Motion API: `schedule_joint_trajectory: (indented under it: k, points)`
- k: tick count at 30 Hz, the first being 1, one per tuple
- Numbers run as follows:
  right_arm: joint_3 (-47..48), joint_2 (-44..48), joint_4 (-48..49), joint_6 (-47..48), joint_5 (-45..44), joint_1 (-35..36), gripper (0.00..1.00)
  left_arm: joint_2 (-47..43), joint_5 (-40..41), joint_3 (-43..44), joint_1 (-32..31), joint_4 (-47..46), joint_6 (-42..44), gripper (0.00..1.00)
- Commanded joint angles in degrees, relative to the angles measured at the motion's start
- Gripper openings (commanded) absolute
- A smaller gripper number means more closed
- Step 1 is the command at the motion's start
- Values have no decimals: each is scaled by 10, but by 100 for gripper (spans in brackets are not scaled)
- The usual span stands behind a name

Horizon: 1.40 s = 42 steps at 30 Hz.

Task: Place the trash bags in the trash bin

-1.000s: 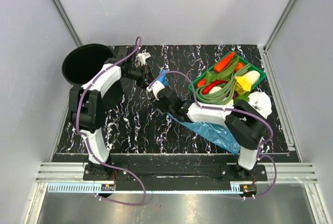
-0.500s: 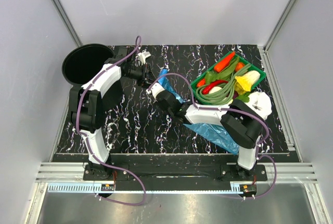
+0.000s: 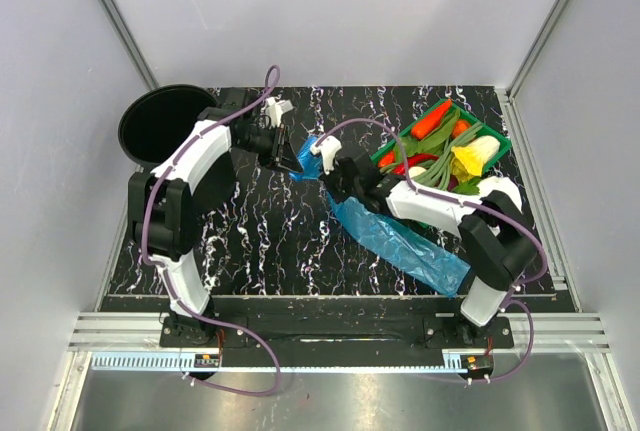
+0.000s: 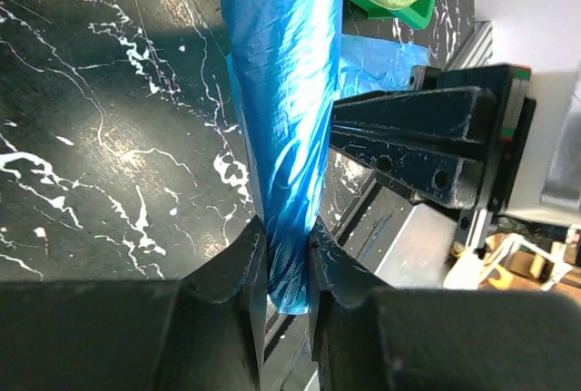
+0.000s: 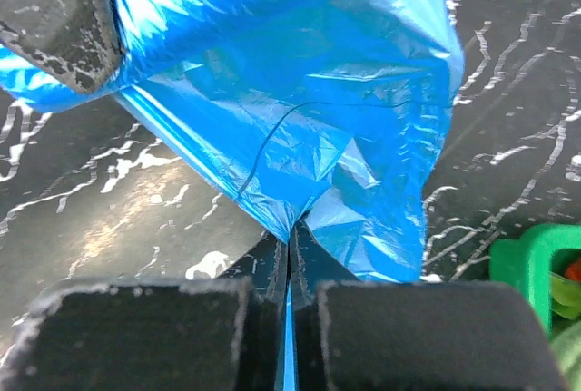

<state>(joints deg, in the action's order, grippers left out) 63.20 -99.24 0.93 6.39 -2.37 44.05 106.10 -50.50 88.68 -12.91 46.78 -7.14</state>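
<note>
1. Right gripper [image 5: 290,268]: jaws pressed fully together, with a thin fold of the trash bag [image 5: 300,92] nipped between the tips.
2. Left gripper [image 4: 283,268]: jaws a narrow gap apart, clamped on a bunched, rope-like end of the same blue film.
3. The two grippers sit close together around mid-table, toward the far side, both on the bag's far end.
4. From the grips, the rest of the bag trails toward the near right. It lies as a wrinkled, flattened sheet on the black marbled table [image 3: 250,241], passing under the right arm.
5. Trash bin [image 3: 160,123]: upright at the far-left corner, well apart from the bag. None of the film is inside it.
6. Green tray [image 3: 497,141] of vegetables stands at the far right, just beyond the right arm. A white plastic lump [image 3: 503,196] lies just beside its near corner.
</note>
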Motion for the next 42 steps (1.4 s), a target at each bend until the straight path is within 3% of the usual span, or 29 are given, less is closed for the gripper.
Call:
schedule_joint_trajectory:
  k: [1, 12, 27, 35, 38, 39, 42]
  points:
    - [3, 5, -58, -28, 120, -40, 0, -52, 48, 5, 10, 9, 67, 0]
    - [55, -85, -108, -99, 216, -122, 0, -94, 20, -55, 8, -17, 103, 0]
    - [97, -204, -156, -154, 230, -193, 0, -150, -64, -121, -1, -43, 128, 0]
    - [92, -204, -155, -156, 238, -209, 0, -158, -67, -149, -2, -57, 130, 0]
    - [98, -183, -184, -127, 279, -208, 0, -150, -43, -146, -3, -64, 130, 0]
    - [91, -171, -183, -116, 293, -207, 2, -145, -31, -145, -2, -67, 129, 0]
    - [83, -132, -206, -76, 327, -196, 34, -131, -17, -130, -5, -71, 134, 0]
